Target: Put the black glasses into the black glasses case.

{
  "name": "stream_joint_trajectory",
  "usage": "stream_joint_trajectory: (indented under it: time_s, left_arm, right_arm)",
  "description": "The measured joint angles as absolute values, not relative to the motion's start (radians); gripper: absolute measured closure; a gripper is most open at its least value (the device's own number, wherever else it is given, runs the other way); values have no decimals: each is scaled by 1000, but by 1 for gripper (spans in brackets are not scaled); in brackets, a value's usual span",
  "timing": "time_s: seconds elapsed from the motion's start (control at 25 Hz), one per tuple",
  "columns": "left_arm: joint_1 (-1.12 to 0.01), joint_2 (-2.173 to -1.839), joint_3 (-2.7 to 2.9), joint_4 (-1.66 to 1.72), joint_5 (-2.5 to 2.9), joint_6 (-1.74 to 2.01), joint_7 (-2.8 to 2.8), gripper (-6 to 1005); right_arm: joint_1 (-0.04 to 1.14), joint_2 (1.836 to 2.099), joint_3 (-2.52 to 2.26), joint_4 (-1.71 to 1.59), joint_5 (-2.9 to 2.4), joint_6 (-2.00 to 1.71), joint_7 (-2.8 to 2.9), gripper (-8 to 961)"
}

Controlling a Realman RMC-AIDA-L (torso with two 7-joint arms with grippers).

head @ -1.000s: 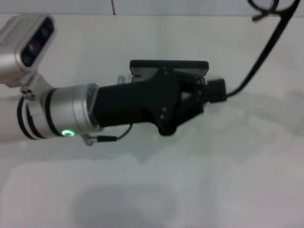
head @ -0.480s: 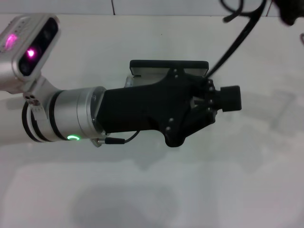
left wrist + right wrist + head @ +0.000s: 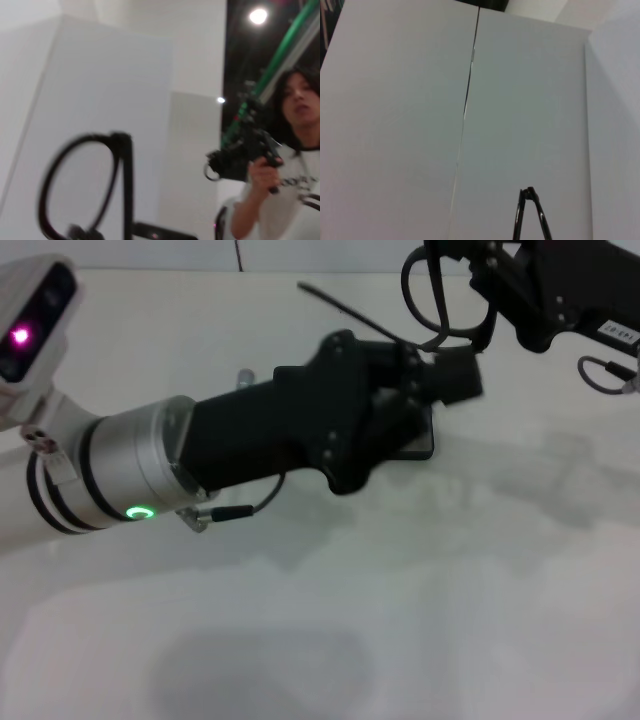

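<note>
The black glasses (image 3: 445,305) are not in the black glasses case (image 3: 415,445) yet: they hang in the air just above and beyond it, between the two arms, so the placing is all to come. The right gripper (image 3: 490,285) seems clamped on the frame; the left gripper (image 3: 455,375) sits over the case, and its claw is closed. They are thin, black-rimmed, with round clear lenses and one slim temple arm sticking out away from the right gripper.

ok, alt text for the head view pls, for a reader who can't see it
Both arms meet over a white table: the left gripper and the right gripper are at the black glasses, held in the air. The black glasses case lies beneath, mostly hidden by the left arm.
</note>
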State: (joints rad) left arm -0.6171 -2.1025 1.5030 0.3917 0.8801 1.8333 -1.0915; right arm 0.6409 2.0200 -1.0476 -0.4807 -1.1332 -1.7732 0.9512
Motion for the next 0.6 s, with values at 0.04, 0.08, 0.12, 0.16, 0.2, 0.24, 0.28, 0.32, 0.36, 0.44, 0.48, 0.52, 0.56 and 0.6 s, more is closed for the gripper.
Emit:
stream_joint_trajectory:
  time_s: [0.04,0.08,0.12,0.16,0.2,0.24,0.28,0.32,0.36,0.44,0.48,0.52,0.56,0.6]
  left_arm:
    - [-614,-2101,1502,384,864,1832,-1091,956]
    - [-613,-2100,1500,373,852,1830,-1091,956]
    - [-613,-2100,1499,367,847,1830,-1091,956]
    - [-614,-2099,1498,354,835,1828,-1091,956]
    - [-616,-2098,1497,345,829,1827,-1091,956]
    - [-617,-2098,1496,339,825,1827,-1091,956]
    - [-617,-2098,1496,337,824,1826,-1092,956]
    - [-618,-2098,1495,335,824,1826,-1093,956]
    - [-618,-2098,1495,335,824,1825,-1093,956]
    - [-618,-2098,1495,335,824,1825,-1094,956]
    - [-618,-2098,1495,335,824,1824,-1094,956]
    - [-618,-2098,1494,334,824,1824,-1094,956]
    - [-617,-2099,1494,334,824,1824,-1094,956]
    - [-616,-2099,1494,334,824,1824,-1094,956]
  right_arm:
    - [640,2019,-1051,-475,-1133,-1772,951,885]
    - [640,2017,-1052,-471,-1133,-1772,951,885]
    - [639,2016,-1052,-467,-1135,-1772,951,885]
    - [639,2016,-1052,-464,-1137,-1772,951,885]
    - [638,2016,-1052,-463,-1142,-1771,952,885]
    - [638,2016,-1052,-463,-1147,-1771,954,885]
    - [638,2016,-1053,-463,-1153,-1770,956,885]
    - [638,2016,-1055,-463,-1157,-1768,957,885]
    - [638,2016,-1057,-463,-1159,-1767,957,885]
    - [638,2016,-1064,-463,-1160,-1765,957,885]
    - [638,2016,-1067,-463,-1160,-1764,957,885]
    - [638,2016,-1071,-463,-1162,-1764,957,885]
    - [638,2017,-1073,-463,-1164,-1764,958,885]
    - [639,2017,-1075,-463,-1167,-1764,958,885]
